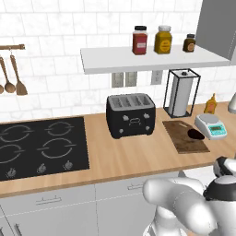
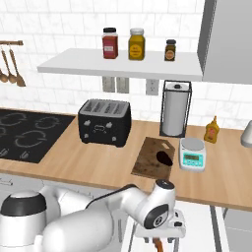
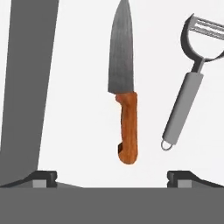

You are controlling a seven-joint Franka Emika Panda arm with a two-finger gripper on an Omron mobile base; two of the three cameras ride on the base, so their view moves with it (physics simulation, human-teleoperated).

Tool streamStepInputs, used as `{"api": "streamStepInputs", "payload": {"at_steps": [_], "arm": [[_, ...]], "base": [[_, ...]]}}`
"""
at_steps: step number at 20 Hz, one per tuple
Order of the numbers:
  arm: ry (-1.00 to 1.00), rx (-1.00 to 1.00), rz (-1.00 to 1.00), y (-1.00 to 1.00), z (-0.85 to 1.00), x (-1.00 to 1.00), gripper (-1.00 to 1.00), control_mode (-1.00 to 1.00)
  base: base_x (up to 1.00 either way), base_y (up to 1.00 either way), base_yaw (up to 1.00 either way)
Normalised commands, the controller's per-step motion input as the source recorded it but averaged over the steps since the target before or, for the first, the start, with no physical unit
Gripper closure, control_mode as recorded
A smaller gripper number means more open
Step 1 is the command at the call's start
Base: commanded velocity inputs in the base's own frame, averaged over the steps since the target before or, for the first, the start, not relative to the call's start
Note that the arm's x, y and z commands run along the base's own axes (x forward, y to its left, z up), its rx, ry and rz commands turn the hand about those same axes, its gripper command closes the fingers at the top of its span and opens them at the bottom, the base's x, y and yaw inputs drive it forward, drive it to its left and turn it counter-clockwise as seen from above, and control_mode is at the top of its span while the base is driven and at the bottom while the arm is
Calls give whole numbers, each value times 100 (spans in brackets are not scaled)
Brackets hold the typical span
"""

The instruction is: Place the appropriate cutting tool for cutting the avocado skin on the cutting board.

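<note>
The knife lies on a white surface in the hand view, its silver blade pointing up the picture and its orange-red handle toward me. My gripper is open, its two tips wide apart on either side below the handle, touching nothing. From the right base camera the gripper hangs below the counter's front edge, with a bit of orange handle under it. The dark cutting board lies right of the toaster, and the black avocado rests on it.
An all-silver peeler lies right of the knife. A dark grey wall runs along the left of the white surface. Around the board stand a toaster, a kitchen scale, a paper towel holder and a stovetop.
</note>
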Motion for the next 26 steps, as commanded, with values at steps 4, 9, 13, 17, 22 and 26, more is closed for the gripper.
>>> {"api": "streamStepInputs", "payload": {"at_steps": [4,9,13,17,22,26], "arm": [[0,1,7,0,-29,32,-100,-100],[0,3,5,0,-34,2,-100,-100],[0,1,4,0,-42,4,-100,-100],[-1,0,6,-5,-33,4,-100,-100],[-1,1,7,-3,-33,13,-100,-100],[0,1,6,-4,-32,13,-100,-100]], "base": [[0,0,0],[0,0,0],[0,0,0],[0,0,0],[0,0,0],[0,0,0]]}}
